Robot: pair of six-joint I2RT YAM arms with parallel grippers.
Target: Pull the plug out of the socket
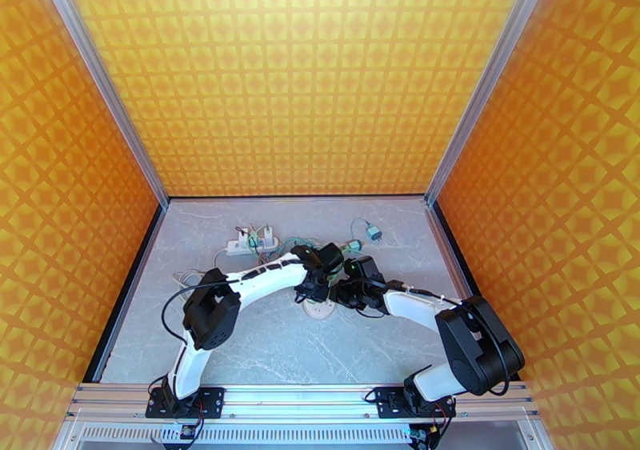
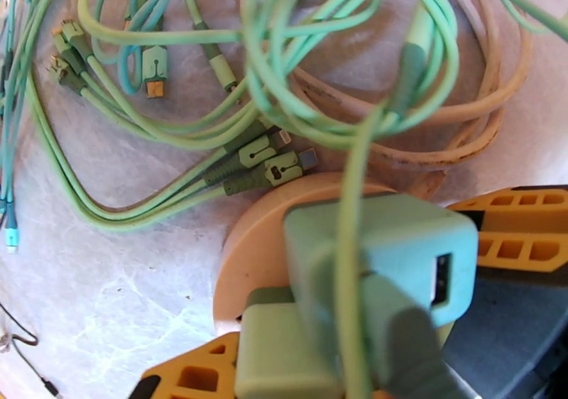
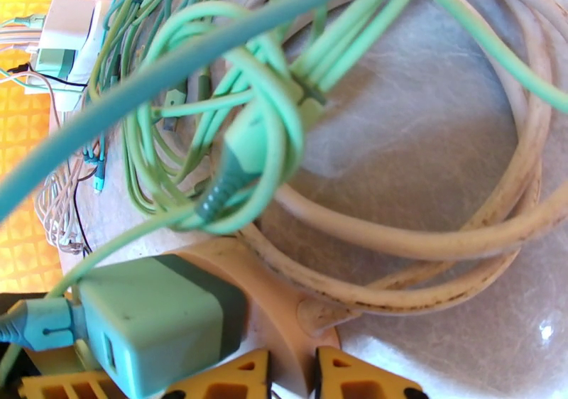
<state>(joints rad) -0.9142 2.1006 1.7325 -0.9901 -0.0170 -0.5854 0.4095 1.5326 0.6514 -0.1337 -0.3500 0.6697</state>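
A green cube plug (image 2: 397, 251) sits in a round beige socket (image 2: 248, 251) on the grey table, with a green cable running from it. My left gripper (image 2: 319, 375) is shut on the plug from above; one orange finger (image 2: 192, 375) shows at its lower left, the other at its right. In the right wrist view the plug (image 3: 156, 322) stands on the socket (image 3: 263, 287), and my right gripper (image 3: 305, 379) is shut on the socket's rim. From above, the two grippers (image 1: 314, 283) (image 1: 342, 293) meet over the socket (image 1: 320, 310) at mid-table.
Tangled green cables (image 2: 234, 109) and a thick beige cord (image 3: 440, 237) lie coiled right behind the socket. A white power strip (image 1: 240, 245) with plugs sits at the back left, a teal adapter (image 1: 374, 232) at the back right. Orange walls enclose the table.
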